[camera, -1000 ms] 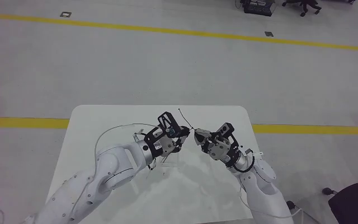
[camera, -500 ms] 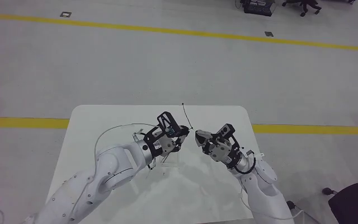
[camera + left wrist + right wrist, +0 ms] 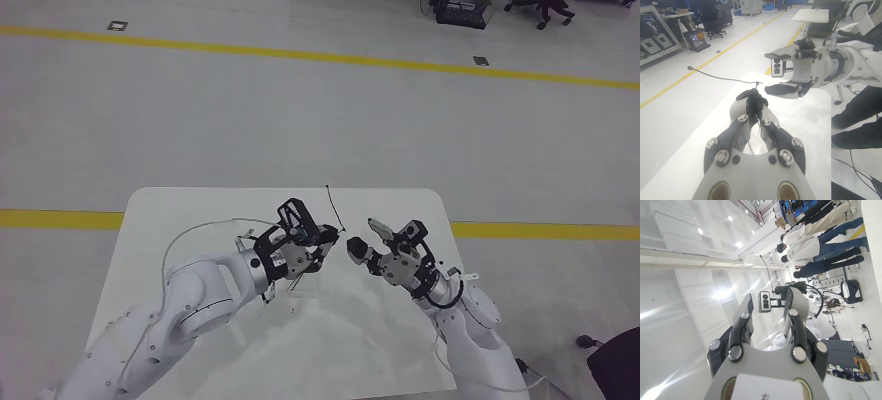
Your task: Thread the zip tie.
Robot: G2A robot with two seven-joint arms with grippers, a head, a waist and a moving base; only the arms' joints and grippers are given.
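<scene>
Left fingers [image 3: 743, 96] raised over table [image 3: 696, 142], clenched on zip tie [image 3: 719, 77], right fingers [image 3: 780, 90] spread, facing them

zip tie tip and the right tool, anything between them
Nothing; left wrist view shows a bare gap from zip tie to the open right tool.

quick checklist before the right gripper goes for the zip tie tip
1. Left gripper shut on the zip tie: ok.
2. Right gripper open and facing the tie: ok.
3. Tie passed through the small head: looks ok in the left wrist view.
4. Tip between the right gripper's fingers: not ok, it seems to end just short of them.
5. Left grip firm enough to take a pull: cannot tell.
</scene>
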